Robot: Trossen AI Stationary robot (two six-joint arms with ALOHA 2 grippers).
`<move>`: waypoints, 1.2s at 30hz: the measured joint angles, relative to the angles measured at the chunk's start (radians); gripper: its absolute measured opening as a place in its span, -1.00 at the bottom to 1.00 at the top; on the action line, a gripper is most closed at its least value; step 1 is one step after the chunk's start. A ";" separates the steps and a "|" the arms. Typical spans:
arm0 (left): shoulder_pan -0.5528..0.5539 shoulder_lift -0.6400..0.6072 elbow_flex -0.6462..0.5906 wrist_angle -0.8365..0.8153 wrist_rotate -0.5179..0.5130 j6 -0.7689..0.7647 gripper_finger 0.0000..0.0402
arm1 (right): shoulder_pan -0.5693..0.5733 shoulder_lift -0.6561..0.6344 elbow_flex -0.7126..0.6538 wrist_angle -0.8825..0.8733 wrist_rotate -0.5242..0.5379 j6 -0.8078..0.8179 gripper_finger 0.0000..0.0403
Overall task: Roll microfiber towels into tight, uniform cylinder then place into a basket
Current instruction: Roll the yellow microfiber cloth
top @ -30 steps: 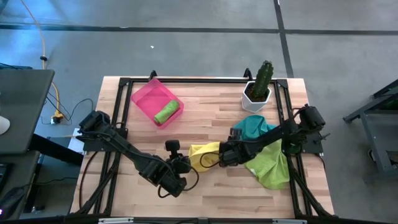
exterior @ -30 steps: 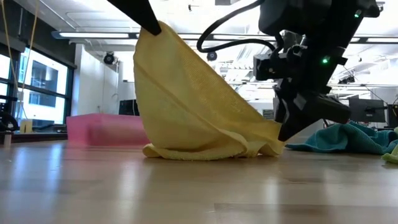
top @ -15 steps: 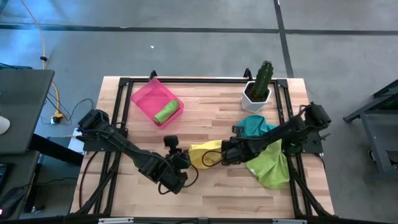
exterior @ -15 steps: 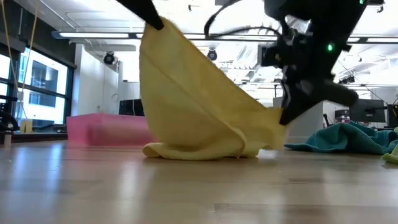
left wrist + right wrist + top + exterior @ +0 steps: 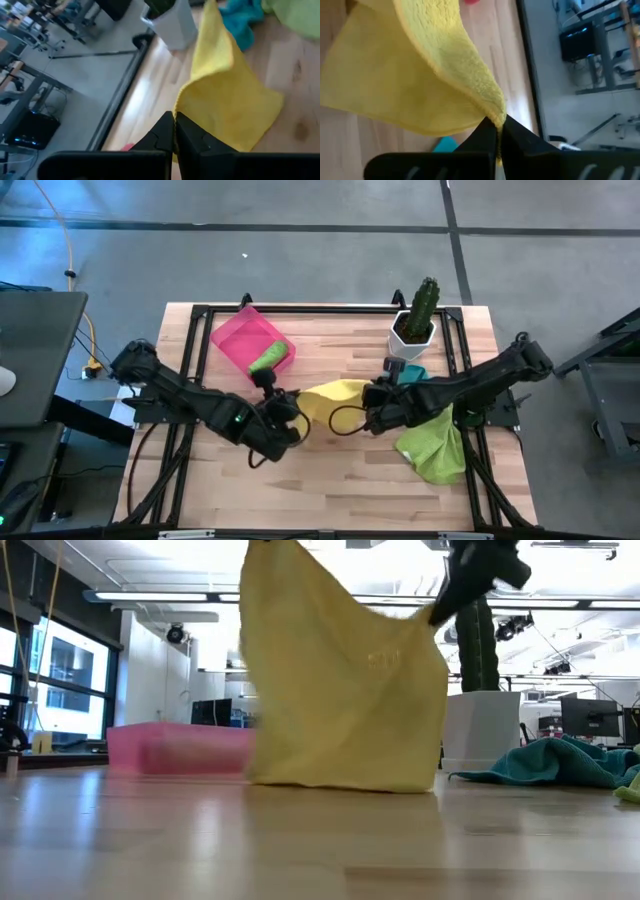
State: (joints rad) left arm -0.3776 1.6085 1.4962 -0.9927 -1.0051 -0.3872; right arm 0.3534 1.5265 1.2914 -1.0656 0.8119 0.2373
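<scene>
The yellow towel (image 5: 328, 394) hangs spread out between my two grippers near the table's middle. My left gripper (image 5: 175, 131) is shut on one upper corner and my right gripper (image 5: 498, 134) is shut on the other. In the low view the towel (image 5: 345, 690) is a flat sheet; its lower edge (image 5: 340, 784) reaches down to about the table top. The pink basket (image 5: 232, 340) stands at the far left and holds a rolled green towel (image 5: 268, 361). A teal towel (image 5: 411, 372) and a lime green towel (image 5: 436, 442) lie crumpled at the right. My left gripper pinches an upper corner (image 5: 176, 113) of the yellow towel between its two fingertips, slanting down from the table's left. The cloth hangs below it. My right gripper pinches the other upper corner (image 5: 498, 118) between its fingertips, slanting down from the table's right. The top edge between the two corners sags a little.
A white pot with a green cactus (image 5: 414, 326) stands at the far right, just behind the teal towel. A black frame (image 5: 320, 308) runs along the table's edges. Bare wood (image 5: 330, 480) lies toward the near edge.
Both grippers have risen and gone toward the table's far edge, the right one from near the table top. The yellow towel, whose lower part lay bunched on the table, has been lifted and now hangs spread out as a sheet between them.
</scene>
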 joint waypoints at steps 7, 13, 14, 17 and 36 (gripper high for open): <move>-0.001 -0.088 0.001 0.003 -0.114 0.061 -1.00 | 0.000 -0.002 0.110 -0.084 0.176 -0.108 -1.00; 0.000 -0.142 0.001 0.010 0.058 0.035 -1.00 | -0.001 -0.002 0.197 -0.084 -0.041 -0.160 -1.00; -0.001 -0.145 0.001 0.010 0.134 0.028 -1.00 | 0.000 -0.002 0.209 -0.084 -0.127 -0.174 -1.00; -0.003 -0.144 0.000 0.009 0.190 0.024 -1.00 | 0.005 -0.002 0.235 -0.086 -0.184 -0.211 -1.00; 0.070 -0.144 0.000 -0.119 -0.087 0.084 -1.00 | -0.092 -0.002 0.251 -0.238 0.213 -0.344 -1.00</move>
State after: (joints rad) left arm -0.3080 1.4643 1.4963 -1.1119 -1.0925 -0.3032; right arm 0.2615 1.5242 1.5425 -1.3032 1.0247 -0.1065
